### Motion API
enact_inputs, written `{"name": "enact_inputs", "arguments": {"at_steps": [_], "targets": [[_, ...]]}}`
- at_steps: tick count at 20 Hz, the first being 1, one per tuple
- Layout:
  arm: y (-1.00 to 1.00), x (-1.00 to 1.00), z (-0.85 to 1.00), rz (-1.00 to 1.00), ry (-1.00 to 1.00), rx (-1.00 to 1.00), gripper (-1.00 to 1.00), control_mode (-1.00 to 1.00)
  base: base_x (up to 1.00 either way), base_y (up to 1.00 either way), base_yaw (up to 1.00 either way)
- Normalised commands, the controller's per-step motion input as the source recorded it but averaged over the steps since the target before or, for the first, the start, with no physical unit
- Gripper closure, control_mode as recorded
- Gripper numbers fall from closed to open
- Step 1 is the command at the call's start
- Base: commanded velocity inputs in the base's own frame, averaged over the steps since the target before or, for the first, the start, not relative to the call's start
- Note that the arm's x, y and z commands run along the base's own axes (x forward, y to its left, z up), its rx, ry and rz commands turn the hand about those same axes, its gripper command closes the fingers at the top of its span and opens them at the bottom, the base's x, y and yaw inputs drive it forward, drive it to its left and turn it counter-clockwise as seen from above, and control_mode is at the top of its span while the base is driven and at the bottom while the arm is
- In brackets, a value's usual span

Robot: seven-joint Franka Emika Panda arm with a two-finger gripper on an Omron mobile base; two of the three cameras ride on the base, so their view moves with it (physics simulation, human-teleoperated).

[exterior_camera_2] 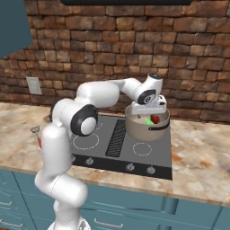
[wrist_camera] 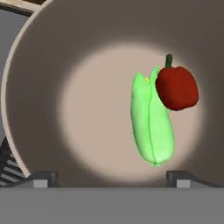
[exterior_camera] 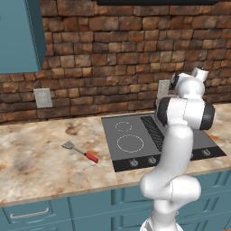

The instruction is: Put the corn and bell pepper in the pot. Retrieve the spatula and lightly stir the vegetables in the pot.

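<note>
While the gripper (wrist_camera: 112, 177) hangs just above the pot (exterior_camera_2: 148, 128), its two fingertips (wrist_camera: 43, 178) stand wide apart at the bottom of the hand view with nothing between them. Claw is spread and empty.

Pot sits on the rear right burner of the black cooktop (exterior_camera_2: 121, 143), seen in the right base view. Dull grey outside, pale inside, dark side handle facing the camera. Hand (exterior_camera_2: 150, 105) is directly over the pot's rim on the back side, arm reaching across from the left.

Inside the pot, hand view: corn (wrist_camera: 151, 124) in its green husk lies flat on the pale floor, a bit of yellow showing at its upper end. Red bell pepper (wrist_camera: 176, 87) with a dark green stem is touching the corn's upper right side, overlapping it slightly. Both are off centre, toward the right half of the pot floor. Right base view shows the same green and red patches over the rim.

Spatula (exterior_camera: 80, 151) lies flat on the speckled stone counter (exterior_camera: 36, 158), well left of the cooktop, in the left base view. Slotted silver head points away to the left rear, red handle toward the front edge. Nothing touches it; well apart from the pot and the hand.

Brick wall (exterior_camera: 113, 58) behind the counter, a pale outlet plate (exterior_camera: 43, 97) on it, teal cabinets (exterior_camera: 45, 210) below.
</note>
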Motion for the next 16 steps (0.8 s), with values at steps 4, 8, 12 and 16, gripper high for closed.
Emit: {"name": "enact_inputs", "arguments": {"at_steps": [4, 8, 12, 16], "targets": [[0.94, -0.79, 0.01, 0.12, -0.02, -0.03, -1.00, -1.00, 0.00, 0.00, 0.00], [1.00, -0.73, 0.10, 0.13, -0.03, -0.06, -1.00, -1.00, 0.00, 0.00, 0.00], [1.00, -0.61, 0.23, 0.12, 0.00, -0.08, -1.00, -1.00, 0.00, 0.00, 0.00], [1.00, -0.57, 0.13, 0.16, 0.02, -0.06, -1.00, -1.00, 0.00, 0.00, 0.00]]}}
